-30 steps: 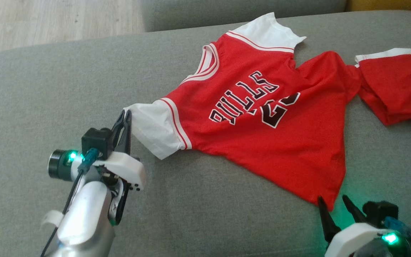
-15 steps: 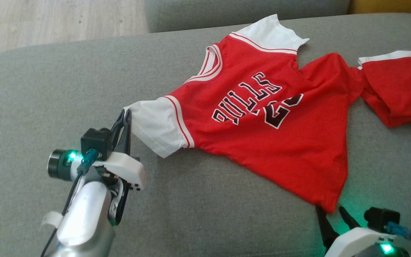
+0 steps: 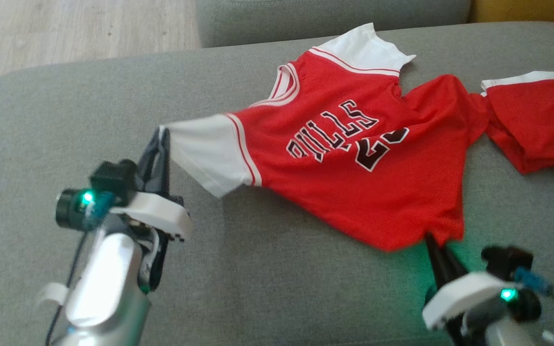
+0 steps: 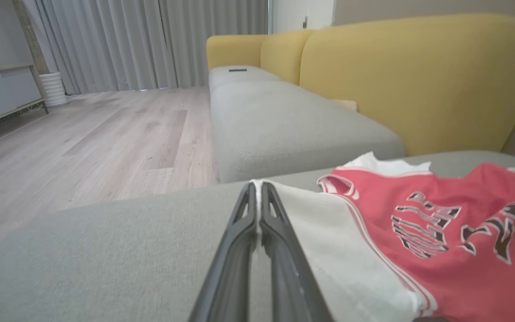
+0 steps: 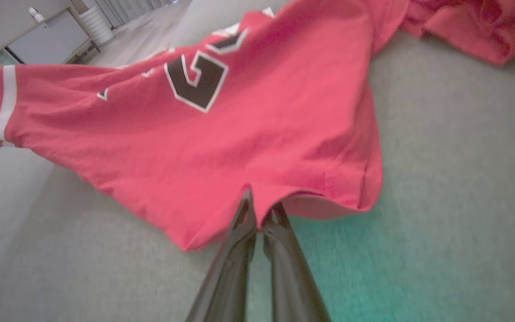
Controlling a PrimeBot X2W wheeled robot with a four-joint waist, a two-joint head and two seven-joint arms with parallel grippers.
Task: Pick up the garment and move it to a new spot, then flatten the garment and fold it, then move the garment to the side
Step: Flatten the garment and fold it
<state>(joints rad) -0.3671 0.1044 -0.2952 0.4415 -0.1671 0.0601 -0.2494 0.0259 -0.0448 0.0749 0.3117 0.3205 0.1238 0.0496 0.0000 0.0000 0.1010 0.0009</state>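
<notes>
Closing is the main change: the right gripper, whose two dark fingers stood spread just near of the hem a second ago, has come forward and pinched shut on the near right hem corner of the red short-sleeved basketball jersey with white sleeves and dark lettering. In the right wrist view the right gripper has its fingertips pressed together with a fold of red hem between them, and the cloth there has puckered and lifted a little. The left gripper has risen slightly, its jaws clamped on the cuff of the white left sleeve; the left wrist view shows the left gripper with the cuff edge nipped between its tips, and the sleeve now runs taut from them.

Outward from both grips, the jersey lies face up across the middle of the grey fabric sofa cushion, collar to the far side. A second red cloth with a white band lies at the far right, touching or just beside the jersey's right edge.

I judge this to be the first step, the pick-up, with both holds made. Next, both arms need to rise together, keeping the cloth stretched between them and clear of the second cloth.

Only the cushion bears anything: the two cloths.
</notes>
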